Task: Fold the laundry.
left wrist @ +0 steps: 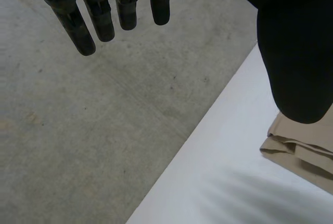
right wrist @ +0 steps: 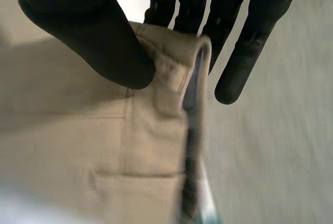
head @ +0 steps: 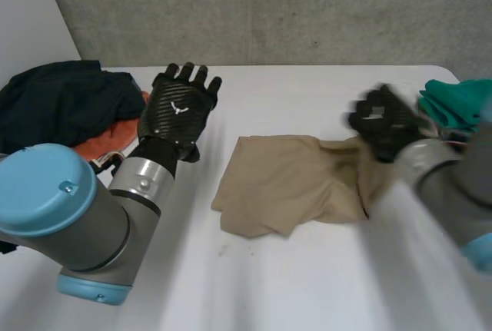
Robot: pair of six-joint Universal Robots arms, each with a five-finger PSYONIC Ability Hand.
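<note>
Your right robot hand (head: 384, 125) pinches the beige garment (head: 284, 185) by the edge nearest it, thumb against fingers. The rest lies crumpled on the tabletop (head: 307, 285) between both hands. Your left robot hand (head: 178, 104) is open, fingers straight, holding nothing, with the dark clothes pile (head: 58, 100) beside it.

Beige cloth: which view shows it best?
The head view: almost the whole beige cloth lies crumpled on the table. The right wrist view shows its edge pinched by the right hand; the left wrist view, one folded corner.
</note>
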